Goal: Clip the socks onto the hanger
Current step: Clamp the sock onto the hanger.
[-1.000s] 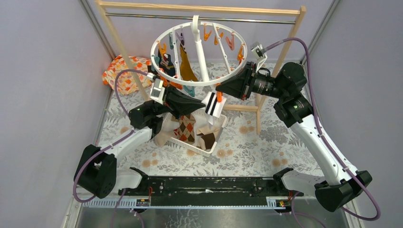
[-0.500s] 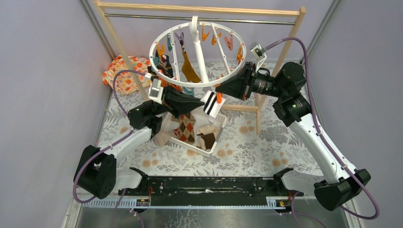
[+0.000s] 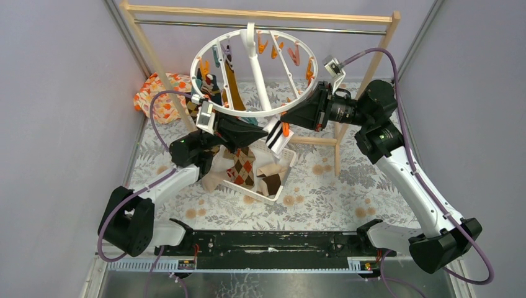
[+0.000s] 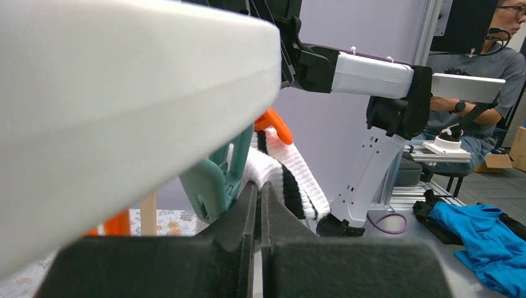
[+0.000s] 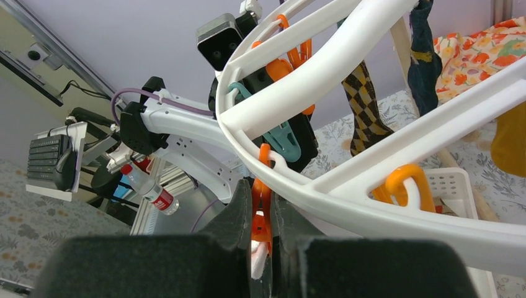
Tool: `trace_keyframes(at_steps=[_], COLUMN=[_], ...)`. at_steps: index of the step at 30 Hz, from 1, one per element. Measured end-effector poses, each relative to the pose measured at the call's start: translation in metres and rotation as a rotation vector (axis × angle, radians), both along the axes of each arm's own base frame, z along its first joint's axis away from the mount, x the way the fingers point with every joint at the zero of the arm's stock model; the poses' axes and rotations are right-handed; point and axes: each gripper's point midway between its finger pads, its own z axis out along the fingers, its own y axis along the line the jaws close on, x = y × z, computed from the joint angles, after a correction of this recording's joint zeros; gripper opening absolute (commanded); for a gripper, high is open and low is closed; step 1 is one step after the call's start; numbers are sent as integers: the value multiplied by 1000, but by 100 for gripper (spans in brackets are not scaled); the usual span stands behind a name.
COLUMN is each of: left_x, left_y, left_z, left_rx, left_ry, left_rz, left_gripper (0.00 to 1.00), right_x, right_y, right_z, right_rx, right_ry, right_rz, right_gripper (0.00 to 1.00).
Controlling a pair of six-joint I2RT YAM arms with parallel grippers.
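One ribbed sock, round plastic hanger (right gripper pinches orange clip)

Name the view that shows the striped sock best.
Top external: the striped sock shows in part by the hanger. Left wrist shows only its ribbed cuff; right wrist, just a white scrap under the orange clip.

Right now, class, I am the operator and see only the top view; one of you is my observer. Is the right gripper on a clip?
Observer: Yes. The right wrist view shows the right gripper shut on an orange clip that hangs from the hanger.
Operator: And the left gripper?
Observer: In the left wrist view the left gripper is shut on the striped sock.
Operator: What is beside it?
Observer: A teal clip, close beside the sock.
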Motion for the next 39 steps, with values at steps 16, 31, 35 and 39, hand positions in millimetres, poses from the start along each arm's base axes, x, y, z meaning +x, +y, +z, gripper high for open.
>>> trace_keyframes(at_steps=[16,31,35,39], left_x=[-6,-6,-5,3], left_y=[4,4,4,2], left_z=[9,9,7,-6], left_rx=[-18,-21,-16,21], left_ry=[-22,-21,-13,32], left_rz=[6,5,7,36], left_gripper=[0,99,99,99], right_x=[-1,11,16,17], right_y=[1,-4,-12,-22], right_z=[-13,-22,-12,-3], right_rx=[-39,-75,-63,-52], right_ry=[22,29,-5,-33], right_rz=[22,-79,-167,-248], right_gripper=[77,87,88,88])
